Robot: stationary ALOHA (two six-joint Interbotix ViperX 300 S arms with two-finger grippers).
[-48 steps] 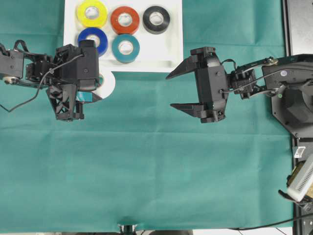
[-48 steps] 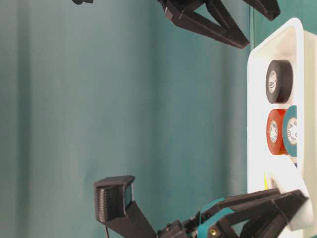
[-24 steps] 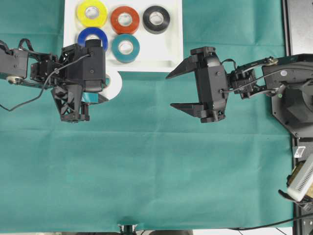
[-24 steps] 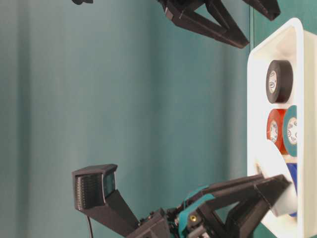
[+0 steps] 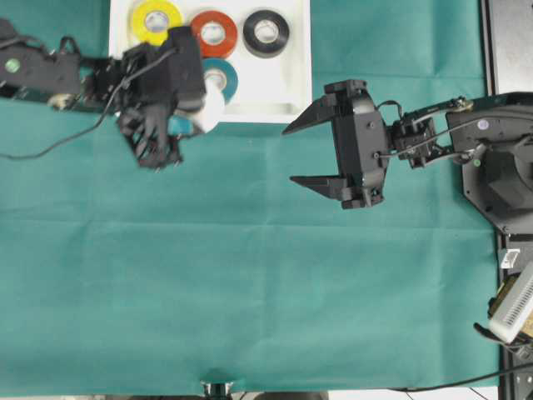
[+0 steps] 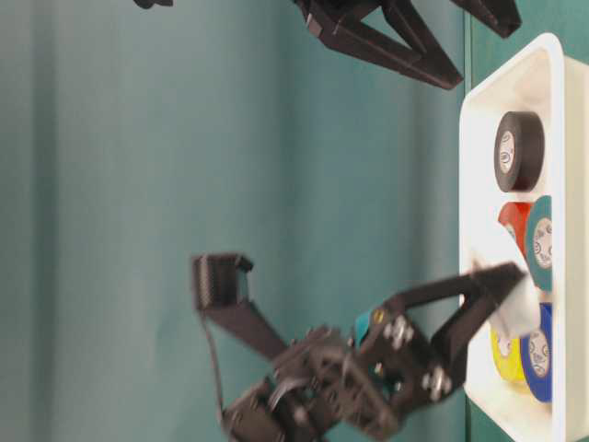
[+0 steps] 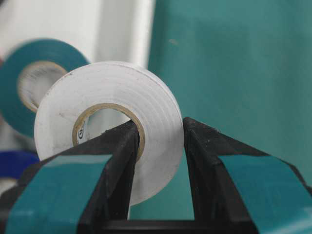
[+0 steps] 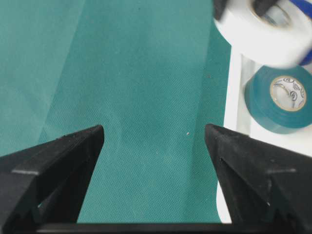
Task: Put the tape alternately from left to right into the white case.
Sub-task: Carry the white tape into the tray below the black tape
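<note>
Five rolls sitting in white case (image 5: 287,79): yellow (image 5: 155,17), red-orange (image 5: 213,32), black (image 5: 266,32), teal (image 5: 223,77), blue (image 6: 537,353) mostly hidden under left arm in overhead view

Left gripper (image 7: 160,141) clamped on white roll (image 7: 117,119), one finger through the core, other on the outer face; roll held on edge over near rim of case, teal roll just beyond it

Right gripper (image 5: 301,154) wide apart, nothing between fingers, over green cloth (image 5: 250,275), right beside case, white roll off to its far side
</note>
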